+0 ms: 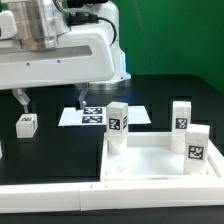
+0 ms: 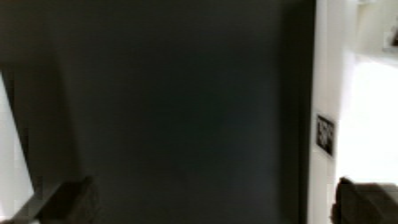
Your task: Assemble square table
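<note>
Seemingly empty and spread wide over bare black worktop (image 2: 160,110), the gripper (image 2: 205,200) hangs upper-left, so descending carelessly could strike the loose leg (image 1: 27,124) left of the square table (image 1: 160,160) lower-right.

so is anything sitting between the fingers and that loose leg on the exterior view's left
Nothing visible does. The gripper hangs above the bare black table, and the loose leg lies just below one finger, toward the exterior view's left. The marker board lies near the exterior view's middle.
</note>
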Motion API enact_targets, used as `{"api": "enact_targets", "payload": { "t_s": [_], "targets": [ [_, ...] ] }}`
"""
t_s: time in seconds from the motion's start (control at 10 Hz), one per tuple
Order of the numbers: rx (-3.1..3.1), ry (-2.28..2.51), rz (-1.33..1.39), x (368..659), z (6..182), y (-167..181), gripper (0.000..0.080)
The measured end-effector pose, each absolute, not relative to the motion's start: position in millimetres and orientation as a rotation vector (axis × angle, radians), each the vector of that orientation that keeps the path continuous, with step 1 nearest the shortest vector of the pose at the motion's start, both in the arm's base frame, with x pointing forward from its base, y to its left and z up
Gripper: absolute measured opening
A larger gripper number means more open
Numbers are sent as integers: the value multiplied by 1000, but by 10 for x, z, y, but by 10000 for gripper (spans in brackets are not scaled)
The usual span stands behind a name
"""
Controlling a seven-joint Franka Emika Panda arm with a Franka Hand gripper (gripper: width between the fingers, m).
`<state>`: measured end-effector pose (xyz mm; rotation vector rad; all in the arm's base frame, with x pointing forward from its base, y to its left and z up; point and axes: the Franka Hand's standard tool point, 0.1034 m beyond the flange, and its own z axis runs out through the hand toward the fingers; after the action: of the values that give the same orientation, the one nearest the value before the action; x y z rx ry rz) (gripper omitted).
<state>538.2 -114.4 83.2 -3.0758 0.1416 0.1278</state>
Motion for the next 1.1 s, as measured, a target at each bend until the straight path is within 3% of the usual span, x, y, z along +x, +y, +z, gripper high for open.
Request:
{"api": "enact_targets", "payload": {
  "t_s": [0.2,0.6,0.8,1.1],
  "targets": [
    [-3069,93,484,5061,733,-1371,649],
    [-2992,124,772,5008,660,-1427,649],
    [-2876,-68,1047,4799,548,-1475,649],
    [-2828,-113,1165,4735,462,-1518,649]
  ]
}}
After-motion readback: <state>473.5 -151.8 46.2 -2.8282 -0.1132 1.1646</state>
